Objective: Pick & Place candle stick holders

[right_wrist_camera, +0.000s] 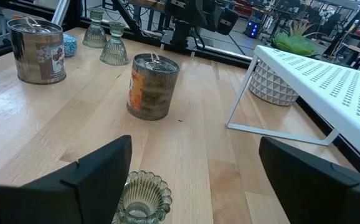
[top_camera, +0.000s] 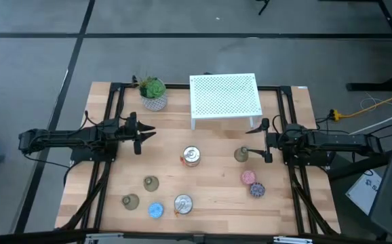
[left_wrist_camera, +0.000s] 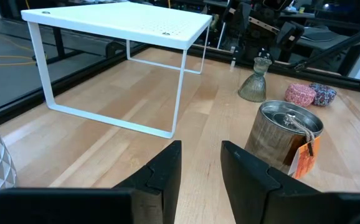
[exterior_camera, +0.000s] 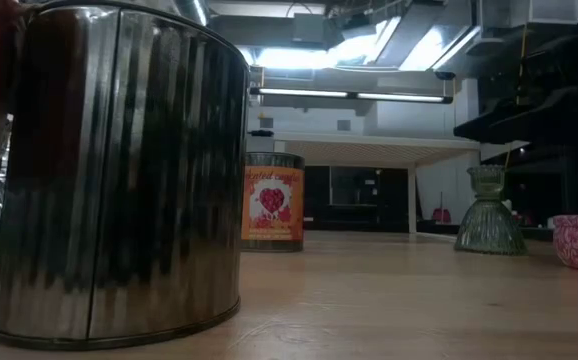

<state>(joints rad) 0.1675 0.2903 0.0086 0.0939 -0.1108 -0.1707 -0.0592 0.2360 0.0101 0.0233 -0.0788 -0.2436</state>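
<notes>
Right tool (top_camera: pixel 250 154) is being held wide open at centre-right, near 1 candle stick holder (top_camera: pixel 241 155) for pickup, nothing gripped. Left tool (top_camera: pixel 147 133) is being parked centre-left, slightly open, empty.

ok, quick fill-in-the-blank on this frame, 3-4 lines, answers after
1. The right gripper stands open near a candle stick holder, not yet ____ on it.
2. The other two candle stick holders stand on the table's ____ side.
3. The white perforated rack has ____ on top of it.
4. The potted plant stands beside the rack, on the ____ arm's side.

Missing words: shut; left; nothing; left
</notes>
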